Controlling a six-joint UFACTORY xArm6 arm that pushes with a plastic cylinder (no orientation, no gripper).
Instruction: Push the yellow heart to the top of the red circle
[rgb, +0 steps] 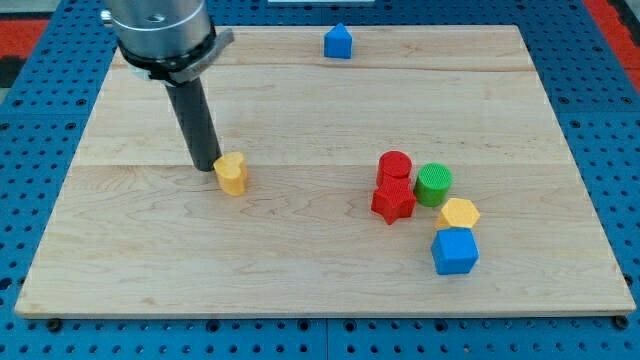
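To the view's right of my tip (208, 166) the yellow heart (232, 173) touched it, bare board (300, 120) stretched beyond, and the red circle (395, 166) stood crowded by the red star (393, 200) and green circle (433, 184).

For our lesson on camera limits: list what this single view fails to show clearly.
- Camera view: whether my tip touches the yellow heart; the gap is too small to judge.
- Red circle: its lower side is hidden by the red star.
- The arm above the rod is cut off by the view's top.

Red star (392, 202), green cylinder (434, 184), yellow hexagon (459, 213) and blue cube (455, 251) cluster (blue triangle (338, 42) apart, top).
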